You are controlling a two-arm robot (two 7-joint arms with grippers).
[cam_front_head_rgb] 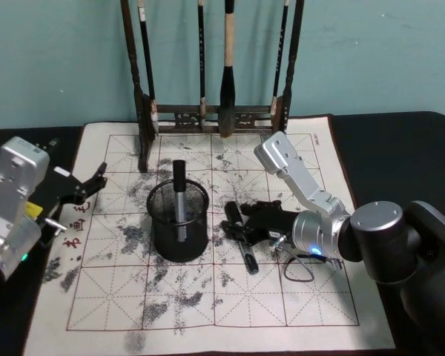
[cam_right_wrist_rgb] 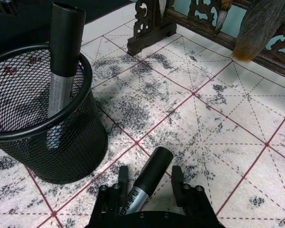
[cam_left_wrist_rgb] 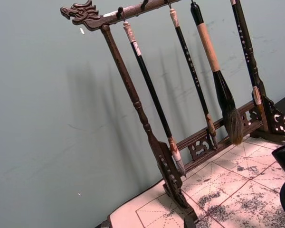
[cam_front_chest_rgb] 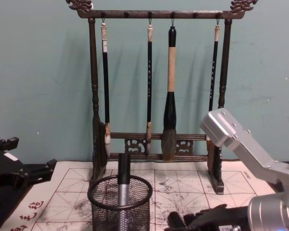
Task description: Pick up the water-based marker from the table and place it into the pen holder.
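Note:
A black and silver water-based marker [cam_front_head_rgb: 245,248] lies on the cream mat [cam_front_head_rgb: 282,297] of the table, just right of the pen holder [cam_front_head_rgb: 179,241]. My right gripper [cam_front_head_rgb: 241,222] is low over it and open. In the right wrist view the marker [cam_right_wrist_rgb: 151,172] runs between the two fingers [cam_right_wrist_rgb: 123,178], which straddle its body. The black mesh pen holder [cam_right_wrist_rgb: 61,152] stands close beside it, with another marker [cam_right_wrist_rgb: 64,52] upright inside. My left gripper [cam_front_head_rgb: 85,185] is parked open at the mat's left edge.
A tall dark wooden rack [cam_front_head_rgb: 208,115] hung with several brushes stands at the back of the mat, also seen as the rack [cam_front_chest_rgb: 156,144] behind the holder [cam_front_chest_rgb: 135,211]. A loose black cable loop [cam_front_head_rgb: 300,267] lies by my right wrist.

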